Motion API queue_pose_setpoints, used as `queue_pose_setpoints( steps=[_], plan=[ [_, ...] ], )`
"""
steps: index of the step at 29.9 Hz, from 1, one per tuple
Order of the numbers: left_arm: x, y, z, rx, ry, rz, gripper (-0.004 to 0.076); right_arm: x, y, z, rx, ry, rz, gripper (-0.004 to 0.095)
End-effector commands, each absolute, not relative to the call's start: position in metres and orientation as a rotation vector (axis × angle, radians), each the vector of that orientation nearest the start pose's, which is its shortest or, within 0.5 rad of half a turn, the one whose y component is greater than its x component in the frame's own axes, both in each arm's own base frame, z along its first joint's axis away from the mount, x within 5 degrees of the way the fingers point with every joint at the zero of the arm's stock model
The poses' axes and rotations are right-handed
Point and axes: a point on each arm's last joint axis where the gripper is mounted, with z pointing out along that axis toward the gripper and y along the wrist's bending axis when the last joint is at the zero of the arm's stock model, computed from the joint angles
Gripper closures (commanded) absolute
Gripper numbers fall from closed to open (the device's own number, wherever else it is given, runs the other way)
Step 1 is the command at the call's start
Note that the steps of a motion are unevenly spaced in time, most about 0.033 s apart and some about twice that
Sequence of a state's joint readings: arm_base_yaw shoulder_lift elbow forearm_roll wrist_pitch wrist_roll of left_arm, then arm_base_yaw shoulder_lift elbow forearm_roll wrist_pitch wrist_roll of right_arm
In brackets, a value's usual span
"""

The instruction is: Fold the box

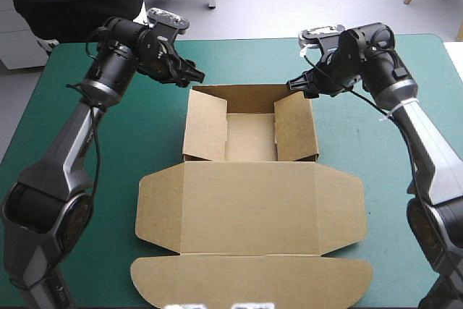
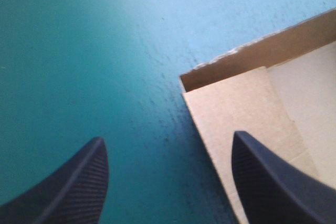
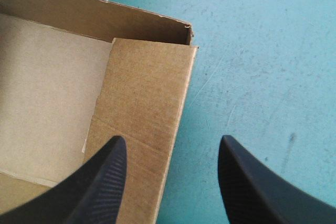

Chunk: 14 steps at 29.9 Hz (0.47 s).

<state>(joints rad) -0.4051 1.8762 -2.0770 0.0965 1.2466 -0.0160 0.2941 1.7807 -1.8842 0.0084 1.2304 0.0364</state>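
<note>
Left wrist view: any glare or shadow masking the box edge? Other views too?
Left wrist view: a pale wash of light on the teal-green cover ahead of the left gripper, yet the box corner reads clearly, its inner wall shaded. Right wrist view: far wall shaded inside, edges plain, no glare. High view: even light, faint shadows only.

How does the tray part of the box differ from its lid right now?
The tray has its walls raised, while the lid lies flat on the table. The tray sits toward the table's far edge, the lid toward its near edge. The lid spreads wider than the tray. Both are the same brown board, joined as one sheet.
</note>
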Motion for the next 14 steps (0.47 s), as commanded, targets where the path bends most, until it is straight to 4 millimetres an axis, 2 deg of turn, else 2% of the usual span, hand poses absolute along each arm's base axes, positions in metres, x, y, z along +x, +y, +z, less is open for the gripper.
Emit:
queue_pose_setpoints(
  steps=[1, 6, 11, 14],
  plan=[
    [0.344, -0.133, 0.45, 0.47, 2.37, 0.011, 0.0356, 0.353, 0.106, 0.416, -0.318, 2.474, 0.138, 0.0423],
    [0.321, -0.123, 0.473, 0.453, 2.314, -0.009, 0.0736, 0.354, 0.106, 0.415, -0.306, 2.478, 0.142, 0.0423],
    [0.296, -0.114, 0.483, 0.46, 2.298, -0.025, 0.0734, 0.355, 0.104, 0.414, -0.307, 2.478, 0.105, 0.0423],
    [0.279, -0.109, 0.479, 0.49, 2.32, -0.045, 0.0734, 0.358, 0.104, 0.41, -0.304, 2.489, 0.093, 0.0423]
  ],
)
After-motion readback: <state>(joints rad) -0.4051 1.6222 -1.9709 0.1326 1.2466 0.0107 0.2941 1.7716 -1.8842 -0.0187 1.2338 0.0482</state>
